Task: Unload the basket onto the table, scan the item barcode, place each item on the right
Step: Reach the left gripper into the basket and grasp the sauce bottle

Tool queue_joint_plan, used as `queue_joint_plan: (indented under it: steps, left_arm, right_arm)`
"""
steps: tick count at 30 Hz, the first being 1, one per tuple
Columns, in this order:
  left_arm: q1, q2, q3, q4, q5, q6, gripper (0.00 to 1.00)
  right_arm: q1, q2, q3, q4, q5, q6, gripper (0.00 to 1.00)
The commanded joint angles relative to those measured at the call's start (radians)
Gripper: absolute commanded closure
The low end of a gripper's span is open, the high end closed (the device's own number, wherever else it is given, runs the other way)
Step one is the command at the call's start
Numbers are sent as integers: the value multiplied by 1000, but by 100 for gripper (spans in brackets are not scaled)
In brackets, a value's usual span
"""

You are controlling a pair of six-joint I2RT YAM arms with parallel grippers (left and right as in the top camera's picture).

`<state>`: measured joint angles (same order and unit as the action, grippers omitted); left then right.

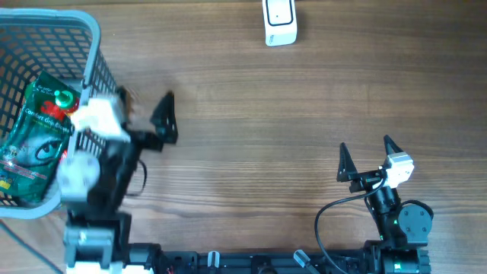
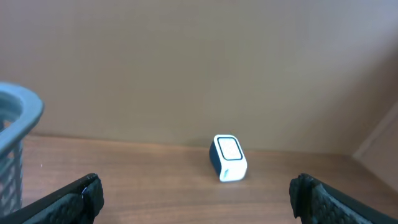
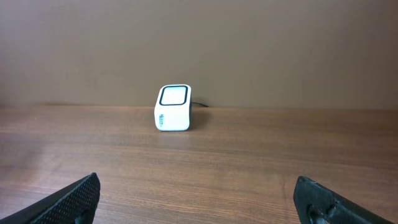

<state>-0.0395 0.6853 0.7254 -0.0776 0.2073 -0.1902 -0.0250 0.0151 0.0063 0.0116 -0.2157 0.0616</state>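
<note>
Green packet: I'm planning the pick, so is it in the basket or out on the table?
In. In the overhead view the green packet lies inside the grey mesh basket, within its walls.

Blk arms [image 1: 384, 199], wht wrist cams [image 1: 399, 168], blk cable [image 1: 326, 217].

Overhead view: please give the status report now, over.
Left end effector open, empty, beside basket. Right end effector open, empty. Green packet in basket, untouched. Nothing between arms and scanner.

Overhead cam looks straight down on table [image 1: 266, 114]; wrist cams low, fwd-facing; all share scanner [image 1: 280, 21].
</note>
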Motion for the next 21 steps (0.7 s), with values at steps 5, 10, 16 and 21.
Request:
queue_joint_plan:
  steps: [5, 10, 16, 21]
  left_arm:
    - [-1, 265, 309, -182, -119, -8, 0]
    - [-2, 360, 507, -397, -220, 26, 0]
    - [-1, 364, 550, -608, -221, 59, 0]
    - [1, 367, 551, -655, -177, 90, 0]
  right_arm:
    - [5, -10, -1, 3, 13, -10, 0]
    - [5, -10, -1, 3, 13, -10, 0]
    - [5, -10, -1, 3, 13, -10, 0]
    - [5, -10, -1, 3, 13, -10, 0]
